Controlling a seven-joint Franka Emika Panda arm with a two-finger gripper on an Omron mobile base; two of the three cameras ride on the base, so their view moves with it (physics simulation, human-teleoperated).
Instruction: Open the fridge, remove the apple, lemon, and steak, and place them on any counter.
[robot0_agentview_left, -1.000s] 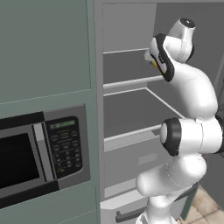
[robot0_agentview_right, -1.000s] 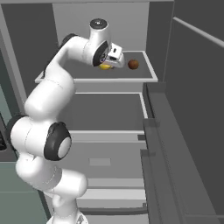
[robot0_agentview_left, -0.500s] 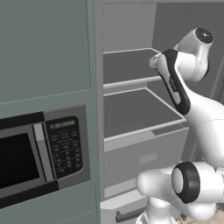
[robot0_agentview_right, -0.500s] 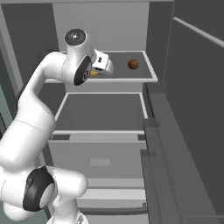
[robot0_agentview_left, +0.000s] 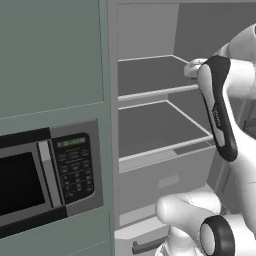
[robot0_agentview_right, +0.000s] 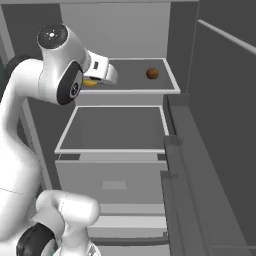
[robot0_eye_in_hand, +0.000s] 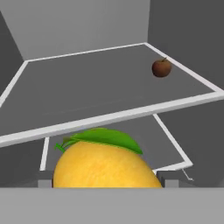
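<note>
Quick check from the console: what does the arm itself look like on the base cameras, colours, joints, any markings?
The arm is glossy white with rounded, bulging segments. Dark round caps sit at its joints, each with a small pale mark at the centre, and a long black strip runs down one link with faint lettering too small to read. The hand is a white boxy block. No loose cables show.

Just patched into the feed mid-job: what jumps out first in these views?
The lemon, yellow with a green leaf, sits right between the gripper's fingers in the hand view, just in front of the open fridge's upper shelf. The apple lies alone near the right rear of that shelf. A microwave sits in the grey-green cabinet left of the fridge.
</note>
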